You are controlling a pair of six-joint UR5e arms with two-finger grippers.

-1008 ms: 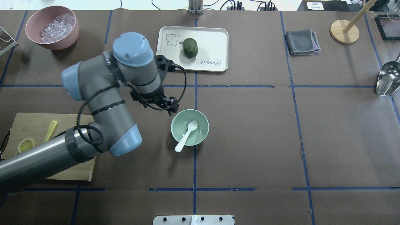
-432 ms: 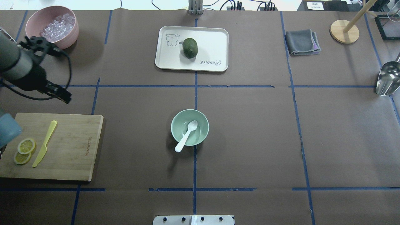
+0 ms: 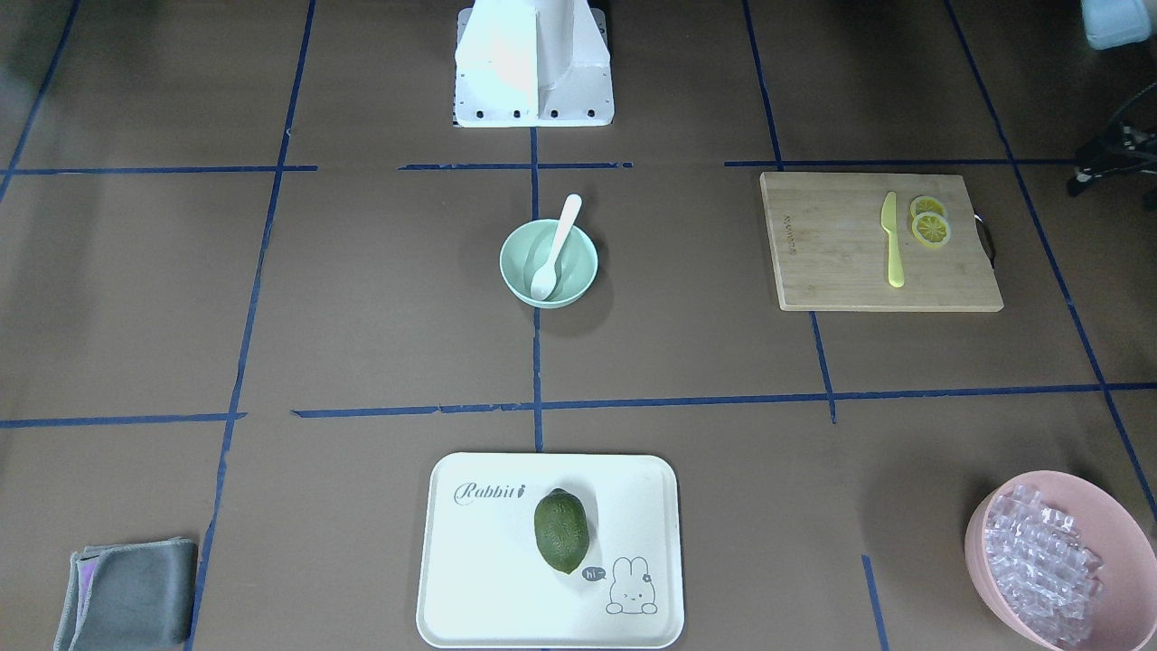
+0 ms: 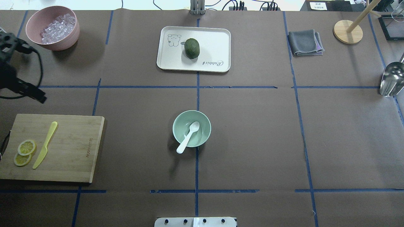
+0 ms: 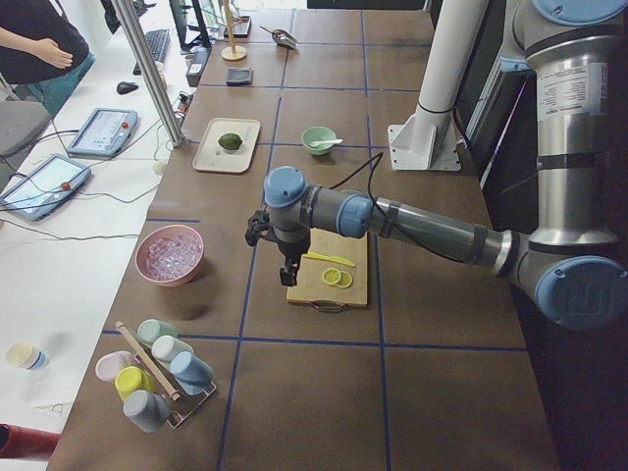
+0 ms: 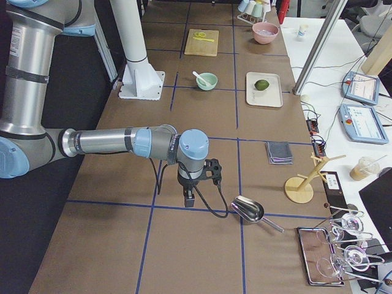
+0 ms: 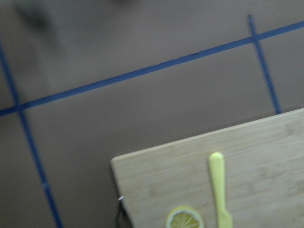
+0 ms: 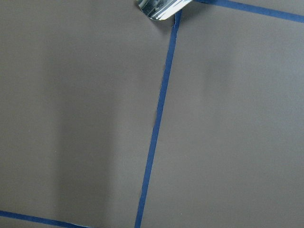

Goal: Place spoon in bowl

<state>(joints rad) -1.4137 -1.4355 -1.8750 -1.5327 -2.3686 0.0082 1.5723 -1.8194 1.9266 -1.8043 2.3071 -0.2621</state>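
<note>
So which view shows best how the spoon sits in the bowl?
Overhead exterior: the spoon lies with its scoop in the bowl, handle over the rim. Front-facing shows the same from the far side. Side views show it tiny; wrist views miss it.

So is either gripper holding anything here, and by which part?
Nothing that shows. The spoon lies in the bowl, handle over the rim; left gripper and right gripper hang far off, nothing visible in either.

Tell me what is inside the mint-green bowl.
A white plastic spoon: scoop down in the bowl, handle leaning out over the rim. Nothing else shows; the patch beneath the scoop is covered.
</note>
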